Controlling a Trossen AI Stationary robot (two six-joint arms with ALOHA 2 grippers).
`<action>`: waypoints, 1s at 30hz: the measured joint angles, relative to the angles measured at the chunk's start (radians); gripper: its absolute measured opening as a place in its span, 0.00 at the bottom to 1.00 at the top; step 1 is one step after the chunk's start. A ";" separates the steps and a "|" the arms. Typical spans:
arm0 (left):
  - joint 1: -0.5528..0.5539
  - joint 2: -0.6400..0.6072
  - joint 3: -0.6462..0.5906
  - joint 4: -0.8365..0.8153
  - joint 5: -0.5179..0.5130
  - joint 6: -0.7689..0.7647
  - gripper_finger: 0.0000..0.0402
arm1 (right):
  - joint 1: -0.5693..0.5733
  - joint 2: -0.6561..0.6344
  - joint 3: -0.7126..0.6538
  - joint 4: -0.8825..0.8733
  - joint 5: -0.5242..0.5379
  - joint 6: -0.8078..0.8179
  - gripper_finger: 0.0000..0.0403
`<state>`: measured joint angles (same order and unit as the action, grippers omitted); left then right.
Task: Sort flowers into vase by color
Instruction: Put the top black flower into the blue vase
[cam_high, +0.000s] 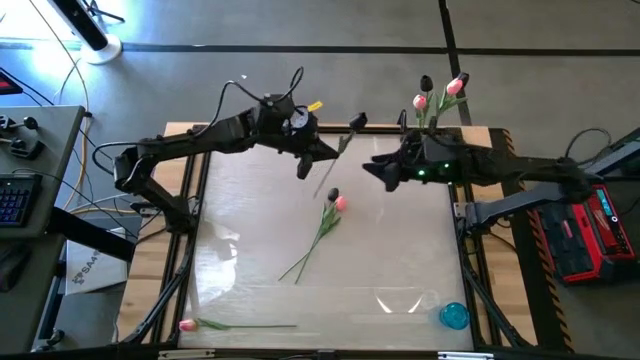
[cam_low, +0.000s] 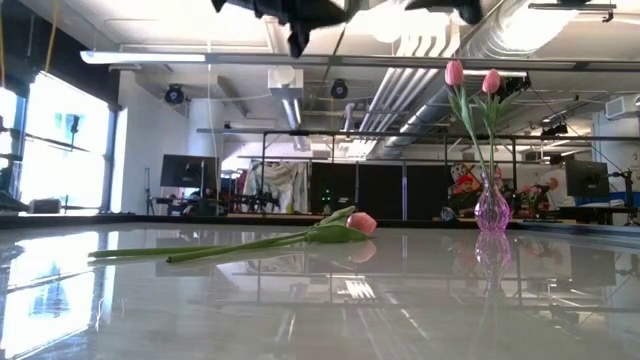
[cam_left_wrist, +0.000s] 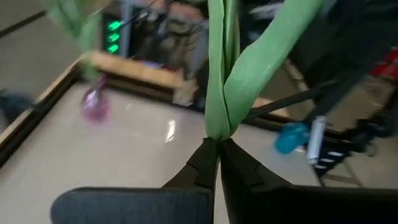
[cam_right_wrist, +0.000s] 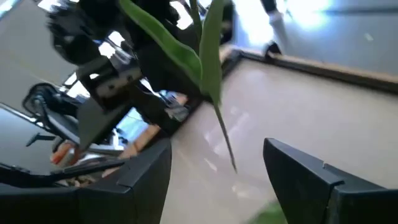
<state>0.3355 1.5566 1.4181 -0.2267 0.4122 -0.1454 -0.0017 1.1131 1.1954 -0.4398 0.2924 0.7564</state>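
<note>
Left claw (cam_left_wrist: 219, 163) pinching tulip stem (cam_left_wrist: 219, 81), right claw (cam_right_wrist: 217, 180) open just beside it

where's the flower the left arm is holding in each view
High view: the held tulip slants between both arms, dark head toward the table's far edge.
Low view: only a stem strip at the top centre.
Left wrist view: green stem and leaf clamped in the left tool.
Right wrist view: hanging leaves.
Shared landmark: the pink vase.
</note>
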 joint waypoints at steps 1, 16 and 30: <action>-0.011 0.000 0.000 0.020 0.016 -0.001 0.00 | 0.011 0.017 0.000 0.040 0.012 -0.020 0.60; -0.130 0.001 0.000 0.062 0.029 -0.001 0.00 | 0.098 0.178 0.000 0.296 0.134 -0.090 0.47; -0.136 0.002 0.000 -0.033 0.025 -0.009 0.00 | 0.135 0.139 0.057 0.061 0.161 -0.103 0.01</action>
<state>0.1997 1.5581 1.4178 -0.2597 0.4376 -0.1543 0.1337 1.2523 1.2520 -0.3786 0.4532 0.6538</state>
